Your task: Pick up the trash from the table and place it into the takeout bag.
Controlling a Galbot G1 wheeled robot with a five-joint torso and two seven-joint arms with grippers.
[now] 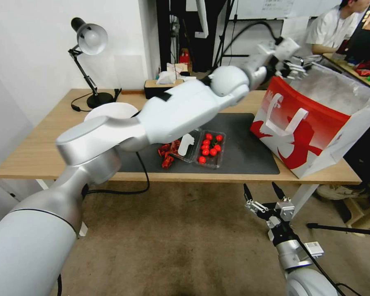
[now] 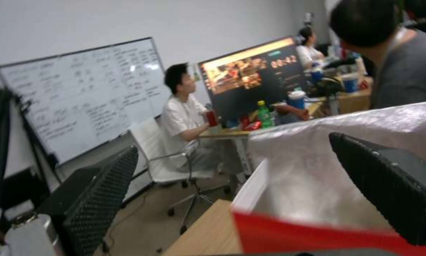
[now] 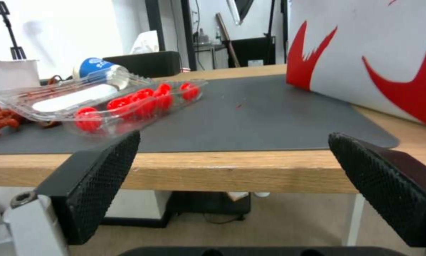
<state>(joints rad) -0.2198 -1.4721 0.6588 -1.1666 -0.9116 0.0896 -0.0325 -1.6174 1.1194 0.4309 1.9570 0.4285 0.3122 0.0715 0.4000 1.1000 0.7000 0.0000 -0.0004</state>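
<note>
two ridged hands (image 3: 232, 185), foil-lined bag (image 1: 316, 135)

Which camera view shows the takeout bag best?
The head view: the whole takeout bag shows, with handles, open top and foil lining. The left wrist view gives its red rim and foil inside; the right wrist view gives one red-and-white side wall.

A red-and-white bag (image 1: 312, 131) with white strap handles and a silver lining is seen on a light-wood table (image 1: 41, 152) covered by a dark grey mat (image 1: 246, 152). Red fruit is held in a clear tray (image 1: 209, 150); crumpled red trash (image 1: 166, 154) lies beside it. Black, dimple-textured pads (image 3: 99, 177) are borne by the right gripper (image 3: 232, 185).
</note>
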